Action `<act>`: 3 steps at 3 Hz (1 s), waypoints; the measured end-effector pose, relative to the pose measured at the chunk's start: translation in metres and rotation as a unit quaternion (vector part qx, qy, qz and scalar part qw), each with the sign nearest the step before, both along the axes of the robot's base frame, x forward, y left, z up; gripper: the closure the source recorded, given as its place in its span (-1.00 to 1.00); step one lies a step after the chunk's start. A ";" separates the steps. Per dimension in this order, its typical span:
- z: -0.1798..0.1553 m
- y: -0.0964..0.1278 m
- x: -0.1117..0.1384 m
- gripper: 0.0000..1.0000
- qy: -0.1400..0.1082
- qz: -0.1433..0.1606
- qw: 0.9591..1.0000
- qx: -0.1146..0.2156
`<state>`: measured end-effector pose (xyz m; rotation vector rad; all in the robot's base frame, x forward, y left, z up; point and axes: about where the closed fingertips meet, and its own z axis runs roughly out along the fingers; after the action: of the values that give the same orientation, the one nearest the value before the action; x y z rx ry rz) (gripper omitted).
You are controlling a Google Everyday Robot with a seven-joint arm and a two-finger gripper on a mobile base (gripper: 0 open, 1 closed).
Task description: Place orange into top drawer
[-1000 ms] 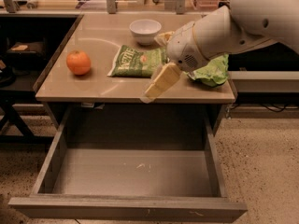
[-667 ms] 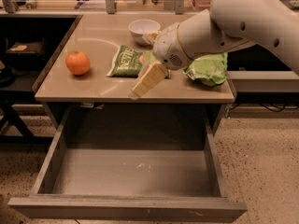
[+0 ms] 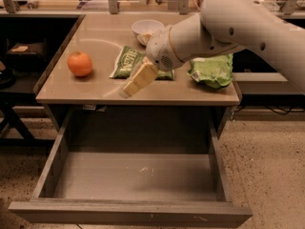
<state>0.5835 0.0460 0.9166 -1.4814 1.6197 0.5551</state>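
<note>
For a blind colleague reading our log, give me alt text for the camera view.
The robot arm's end effector hovers over the front middle of a table, right of the orange, which sits apart from it near the table's left edge. Below, the top drawer stands pulled open; a white bowl and two green bags lie farther back.

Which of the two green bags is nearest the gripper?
The flat, darker green bag in the middle of the table: the gripper hangs just over its front edge. The crumpled, lighter bag lies farther right.
</note>
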 end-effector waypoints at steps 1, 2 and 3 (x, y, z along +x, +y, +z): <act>-0.009 0.020 0.031 -1.00 0.003 -0.009 1.000 0.005; -0.015 0.042 0.058 -1.00 0.005 -0.004 1.000 -0.019; -0.014 0.050 0.057 -1.00 0.003 0.002 1.000 -0.019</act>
<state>0.6406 0.0965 0.9026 -1.5125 1.6406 0.5325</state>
